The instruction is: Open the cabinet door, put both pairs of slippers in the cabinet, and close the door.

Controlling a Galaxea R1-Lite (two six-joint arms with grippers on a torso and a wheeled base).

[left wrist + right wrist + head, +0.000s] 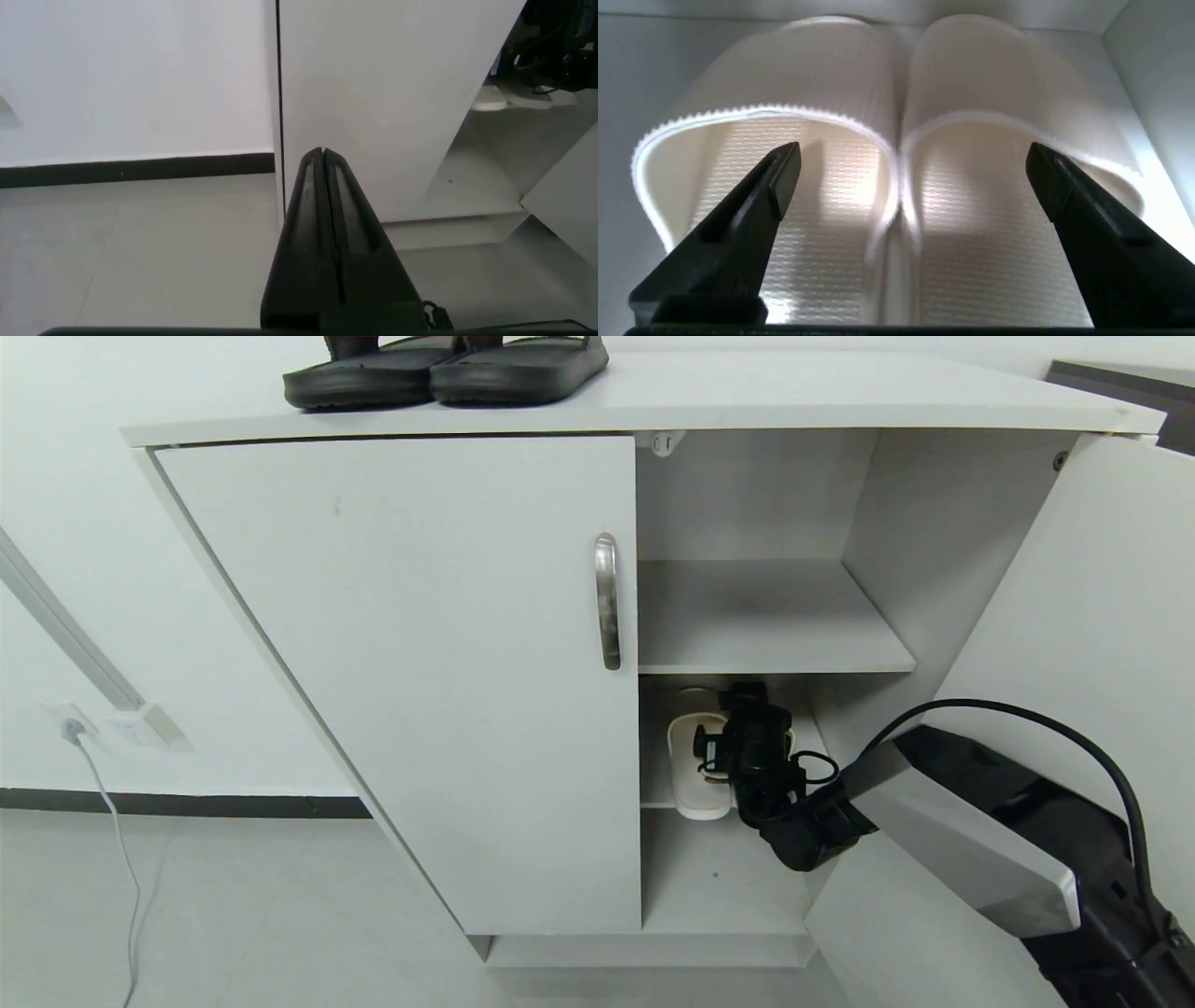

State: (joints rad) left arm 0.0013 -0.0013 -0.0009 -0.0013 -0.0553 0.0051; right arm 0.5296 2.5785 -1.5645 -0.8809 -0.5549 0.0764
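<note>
Jaws of the right gripper [912,154] stand apart and clamp on nothing. Jaws of the left gripper [322,159] are together and empty.

1. Cabinet [840,401]: the right jaws are inside its right half. The right door [1102,663] is swung open beside that arm. The left door [401,663] is shut, with the left jaws low down in front of it.
2. Black pair [448,373]: lies on the cabinet top, above both sets of jaws and well apart from them, on the left-door side. Its long axis runs front to back, with one end at the front edge.
3. White pair [831,187]: rests on the shelf [653,775], directly ahead of and between the right jaws. Its long axis is in line with their reach, the two slippers side by side.

Assessment: the white pair appears placed. The black pair comes next, and it lies on the left arm's side. The right arm must first back straight out of the cabinet.
</note>
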